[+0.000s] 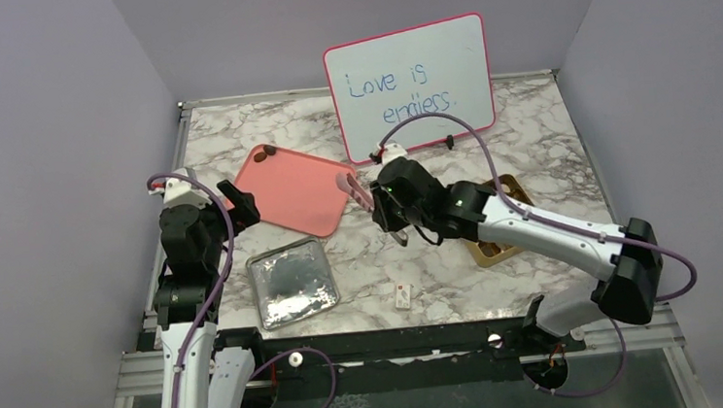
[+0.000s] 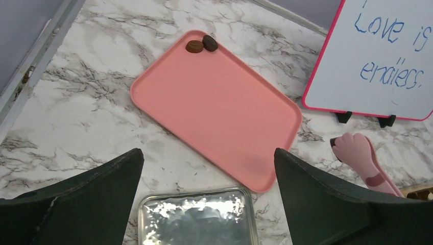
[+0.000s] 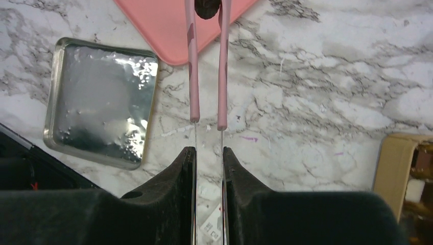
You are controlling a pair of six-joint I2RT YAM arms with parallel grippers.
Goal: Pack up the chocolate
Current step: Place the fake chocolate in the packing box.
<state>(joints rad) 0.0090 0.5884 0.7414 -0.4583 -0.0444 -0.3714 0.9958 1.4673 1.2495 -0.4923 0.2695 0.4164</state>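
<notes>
Two dark brown chocolate pieces point(image 2: 194, 46) lie in the far corner of a pink tray point(image 2: 219, 107), also in the top view as chocolate point(image 1: 267, 152). My right gripper point(image 3: 209, 150) is shut on pink tongs point(image 3: 194, 76). The tongs pinch another chocolate piece point(image 3: 207, 7) at their tips, just over the tray's near right edge point(image 1: 334, 216). In the left wrist view the tongs' tips point(image 2: 360, 153) show at the right. My left gripper point(image 2: 208, 153) hangs open with nothing in it, above the tray's left edge.
A shiny silver tin point(image 1: 292, 281) lies in front of the tray. A gold box point(image 1: 500, 222) sits partly under my right arm. There is a small white tag point(image 1: 403, 296) near the front edge and a whiteboard point(image 1: 411, 83) at the back.
</notes>
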